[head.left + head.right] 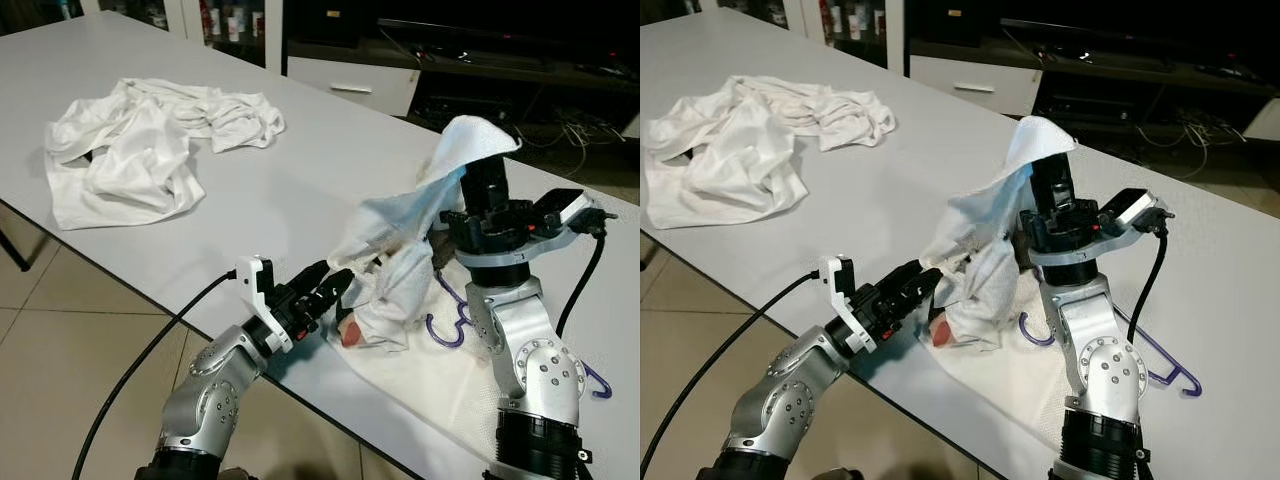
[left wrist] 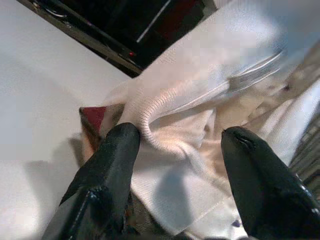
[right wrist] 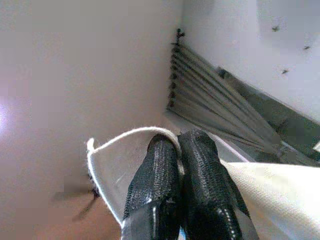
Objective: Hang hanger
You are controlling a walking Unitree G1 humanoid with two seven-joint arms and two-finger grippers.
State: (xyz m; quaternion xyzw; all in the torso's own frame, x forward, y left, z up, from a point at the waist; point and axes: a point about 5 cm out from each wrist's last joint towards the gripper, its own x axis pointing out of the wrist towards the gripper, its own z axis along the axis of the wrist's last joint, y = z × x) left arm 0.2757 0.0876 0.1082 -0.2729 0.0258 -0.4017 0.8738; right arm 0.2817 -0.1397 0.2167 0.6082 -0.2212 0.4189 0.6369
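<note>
**Shirt lifted, hanger still flat on table**

Right gripper (image 1: 1048,165) raised above the table (image 1: 300,170), fingers pressed together on a fold of the white shirt (image 1: 400,250), pulling it up like a tent. Left gripper (image 1: 335,285) low at the near edge, jaws spread, one finger on each side of the ribbed collar (image 2: 150,120), not yet closed. Purple hanger (image 1: 1160,365) lying on the table to the right, hook (image 1: 445,325) just beside the shirt, partly hidden behind the right arm. Second white garment (image 1: 140,140) crumpled far left, well apart.

Probably best to close on the collar rib itself, not on loose cloth below, so the neck opening stays wide for the hanger. Good to keep the right hold high and steady; slack there would likely let the collar fold shut. Risk of dragging the shirt over the hook
</note>
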